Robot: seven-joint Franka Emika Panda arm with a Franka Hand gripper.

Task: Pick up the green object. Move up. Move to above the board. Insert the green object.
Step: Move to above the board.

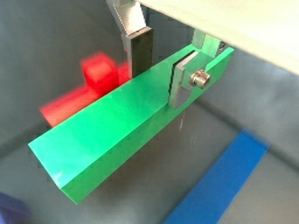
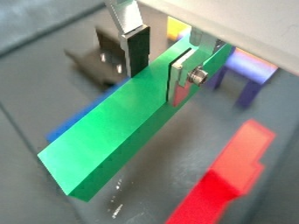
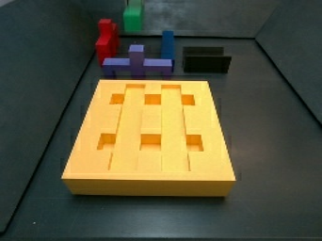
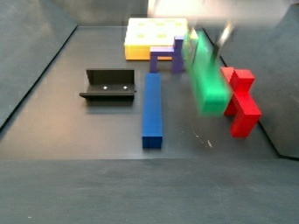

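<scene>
The green object (image 1: 105, 131) is a long plain green bar. My gripper (image 1: 162, 74) is shut on it near its middle, with a dark-padded silver finger on each long side; this also shows in a wrist view (image 2: 158, 74). In a side view the bar (image 4: 208, 77) hangs tilted and blurred above the floor beside the red block, under the blurred gripper (image 4: 218, 28). In a side view only part of it shows at the far back. The yellow-orange board (image 3: 120, 118) with six square holes lies flat, with nothing in its holes, apart from the bar.
A red stepped block (image 4: 242, 101) lies next to the bar. A blue bar (image 4: 153, 109) lies on the floor mid-way. A purple piece (image 4: 167, 58) stands by the board (image 4: 147, 35). The dark fixture (image 4: 111, 86) stands on the floor.
</scene>
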